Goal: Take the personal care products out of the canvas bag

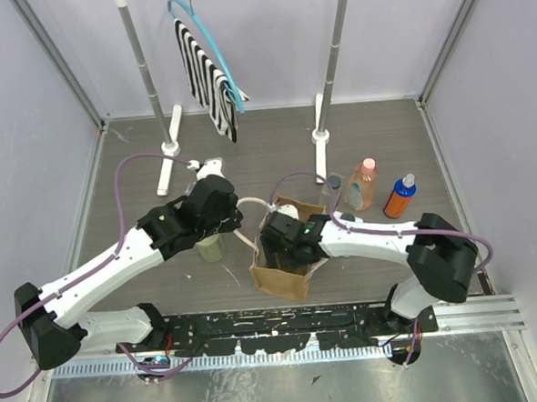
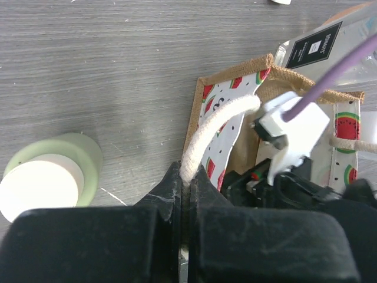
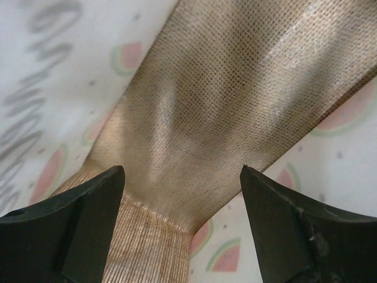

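The canvas bag (image 1: 280, 278) stands upright at the table's front middle; its lining shows watermelon print (image 2: 227, 127). My left gripper (image 1: 240, 228) is shut on the bag's cream loop handle (image 2: 219, 121) at its left rim (image 2: 185, 174). My right gripper (image 1: 278, 240) is open, down inside the bag (image 3: 182, 177), over the bare tan bottom (image 3: 194, 118); no bottle shows between its fingers. The olive-green bottle (image 1: 210, 248) with cream cap (image 2: 41, 187) stands left of the bag. The clear grey bottle (image 1: 350, 194), peach bottle (image 1: 366, 184) and orange bottle (image 1: 400, 197) stand behind the bag at right. The white squarish bottle is partly in view.
A clothes rack (image 1: 321, 136) with a striped cloth on a blue hanger (image 1: 208, 77) stands at the back. Enclosure walls close the sides. A metal rail (image 1: 476, 314) runs along the front edge.
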Controlling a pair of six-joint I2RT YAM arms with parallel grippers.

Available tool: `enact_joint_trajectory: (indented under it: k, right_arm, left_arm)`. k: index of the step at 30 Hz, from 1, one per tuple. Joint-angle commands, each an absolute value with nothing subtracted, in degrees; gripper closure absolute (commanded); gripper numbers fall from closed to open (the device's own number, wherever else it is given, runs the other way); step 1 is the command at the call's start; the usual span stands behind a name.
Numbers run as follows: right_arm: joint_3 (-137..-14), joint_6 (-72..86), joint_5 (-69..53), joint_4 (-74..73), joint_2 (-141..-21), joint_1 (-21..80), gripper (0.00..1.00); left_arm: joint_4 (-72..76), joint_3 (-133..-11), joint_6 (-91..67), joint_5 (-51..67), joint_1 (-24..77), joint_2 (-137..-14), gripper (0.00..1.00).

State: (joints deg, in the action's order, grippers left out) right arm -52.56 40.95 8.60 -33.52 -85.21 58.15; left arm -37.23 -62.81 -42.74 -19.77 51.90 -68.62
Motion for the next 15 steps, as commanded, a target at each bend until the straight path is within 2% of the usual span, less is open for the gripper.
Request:
enact_joint_trajectory:
  k: [1,6,9,11,13,14,15]
  right_arm:
    - [-54.9,42.4,10.6,-33.9,-89.4,59.6,0.14]
    - [-53.0,44.5,10.3,-28.4,-92.8,60.2,0.10]
    - [-52.8,45.0,10.7,-27.3,-94.6,60.4,0.13]
    - [-53.0,44.6,11.0,-27.4,-96.0,60.4,0.23]
    - [-53.1,44.0,11.1,-27.5,-96.6,60.4,0.38]
    - [-53.3,43.8,11.3,-27.6,-96.5,60.4,0.46]
    - [-53.5,43.5,11.6,-27.8,-96.2,60.4,0.59]
  left_arm:
    - [-37.5,-61.6,-44.8,-19.4,51.9,-66.6,1.00]
    - [-37.8,-62.2,-44.7,-19.3,51.9,-67.1,1.00]
    - [-38.3,-62.6,-44.4,-18.7,51.9,-67.9,1.00]
    - [-38.7,-62.7,-44.3,-18.5,51.9,-67.9,1.00]
    - [-38.9,-62.6,-44.3,-18.8,51.9,-67.6,1.00]
    - [-39.1,-62.6,-44.3,-18.9,51.9,-67.4,1.00]
    - [-39.3,-62.5,-44.3,-19.1,51.9,-67.1,1.00]
